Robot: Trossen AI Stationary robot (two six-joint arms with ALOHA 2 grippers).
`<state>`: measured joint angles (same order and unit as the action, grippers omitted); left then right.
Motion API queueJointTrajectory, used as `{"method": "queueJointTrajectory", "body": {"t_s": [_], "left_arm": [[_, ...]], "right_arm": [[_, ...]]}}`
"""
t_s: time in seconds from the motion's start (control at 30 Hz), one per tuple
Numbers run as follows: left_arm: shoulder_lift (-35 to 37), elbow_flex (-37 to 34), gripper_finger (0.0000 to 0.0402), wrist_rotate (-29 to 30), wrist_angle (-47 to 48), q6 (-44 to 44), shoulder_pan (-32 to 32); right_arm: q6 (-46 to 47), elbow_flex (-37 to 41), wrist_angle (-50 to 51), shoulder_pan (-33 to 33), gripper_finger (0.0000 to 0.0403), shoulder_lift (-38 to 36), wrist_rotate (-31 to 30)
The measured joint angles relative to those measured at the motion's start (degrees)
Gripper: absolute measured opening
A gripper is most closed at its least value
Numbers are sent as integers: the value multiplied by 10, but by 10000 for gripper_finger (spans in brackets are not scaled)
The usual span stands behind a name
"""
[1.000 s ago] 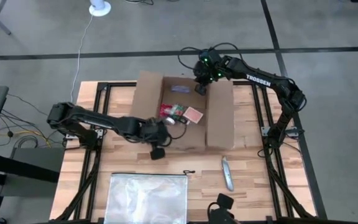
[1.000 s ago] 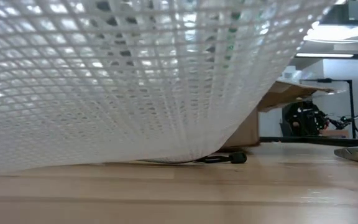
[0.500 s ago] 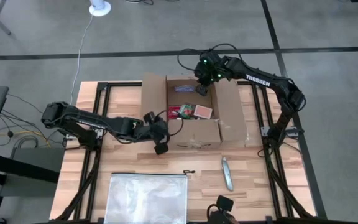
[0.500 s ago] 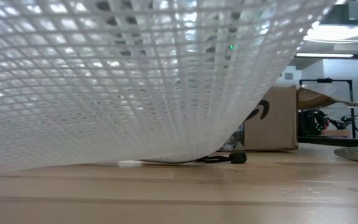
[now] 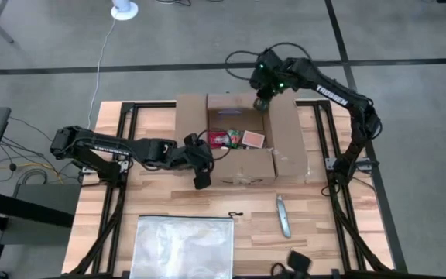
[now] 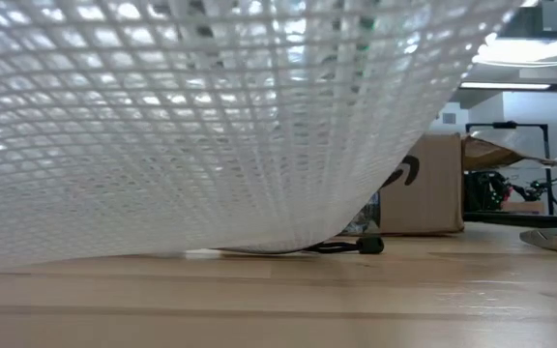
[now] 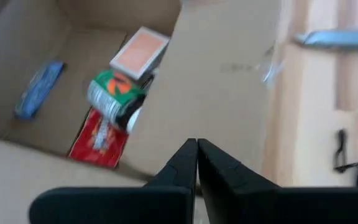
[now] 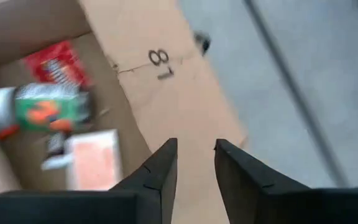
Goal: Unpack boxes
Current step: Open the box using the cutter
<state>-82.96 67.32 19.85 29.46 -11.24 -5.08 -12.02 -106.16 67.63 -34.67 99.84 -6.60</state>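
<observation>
The table (image 5: 339,225) is lit evenly from above, and only soft, short shadows are cast. Both wrist views are smeared by motion blur, so the box (image 7: 216,93) and its contents are seen without sharp edges. The low view is partly covered by an out-of-focus white mesh (image 6: 211,126), brightly lit.
</observation>
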Motion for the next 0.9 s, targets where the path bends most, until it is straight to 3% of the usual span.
{"method": "queueJointTrajectory", "body": {"t_s": [0.1,0.2,0.4,0.67,0.8,0.9], "left_arm": [[-2,2,0,-37,-12,-6,3],[-19,2,0,-46,-15,3,8],[-86,2,0,-105,-62,26,30],[-164,4,0,-139,-87,17,23],[-171,5,0,-111,-79,15,4],[-163,2,0,-90,-12,16,3]], "right_arm": [[71,4,84,8,101,-10,2],[109,56,93,2,102,-20,-10],[164,168,52,-28,102,-23,-13],[187,248,0,-45,102,-23,-11],[209,291,-20,-40,102,-23,-1],[230,317,-4,-8,102,-23,26]]}}
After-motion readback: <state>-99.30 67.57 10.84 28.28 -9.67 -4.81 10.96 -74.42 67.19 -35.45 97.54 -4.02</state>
